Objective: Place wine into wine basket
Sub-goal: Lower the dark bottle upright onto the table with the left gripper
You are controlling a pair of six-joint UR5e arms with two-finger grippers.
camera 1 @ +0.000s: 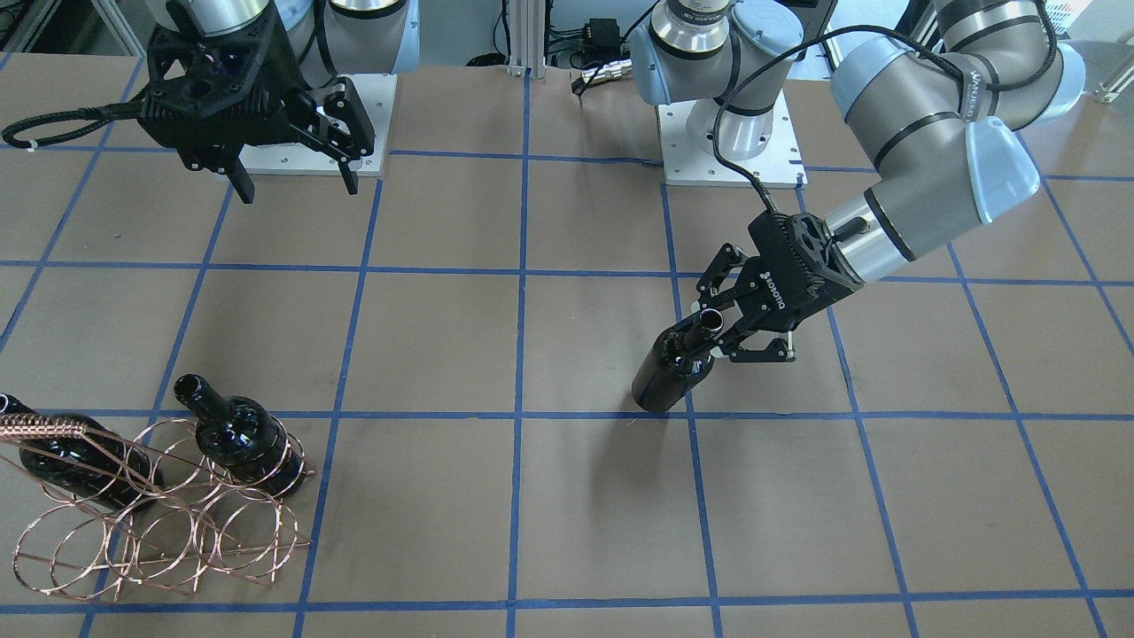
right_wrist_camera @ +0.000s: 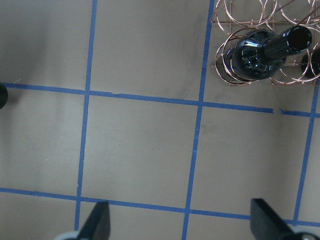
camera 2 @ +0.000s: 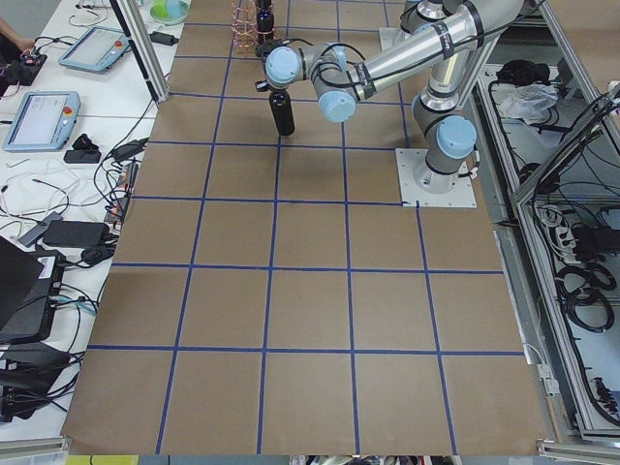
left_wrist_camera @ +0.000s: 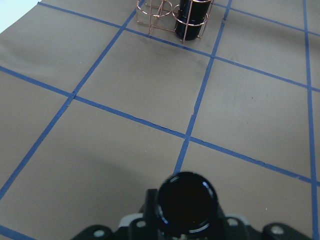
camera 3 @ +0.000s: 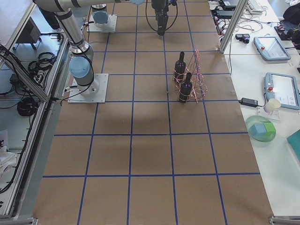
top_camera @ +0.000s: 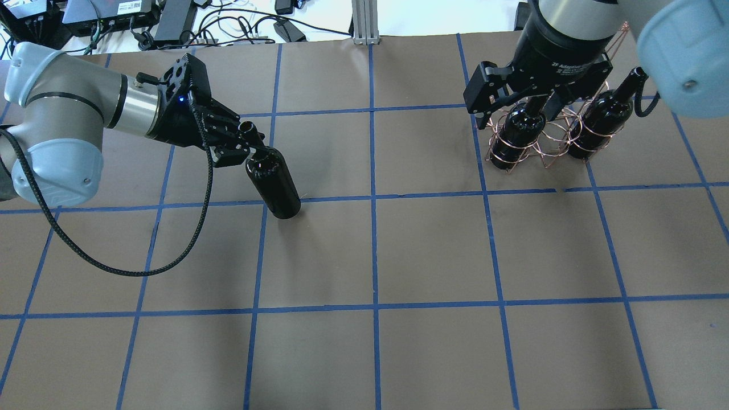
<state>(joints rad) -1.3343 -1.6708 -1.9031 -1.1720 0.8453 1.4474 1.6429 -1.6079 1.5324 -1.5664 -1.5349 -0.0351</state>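
Note:
A glossy near-black wine bottle stands about upright on the left half of the table, also seen from above. My left gripper is shut on its neck just under the rimmed mouth. I cannot tell whether its base touches the table. The copper wire wine basket sits far to the right and holds two identical bottles. My right gripper hovers open and holds nothing, high above the table near the basket.
The brown table surface carries a grid of blue tape lines. Both arm bases stand at the robot's edge. Benches with tablets, cables and a cup line the opposite edge.

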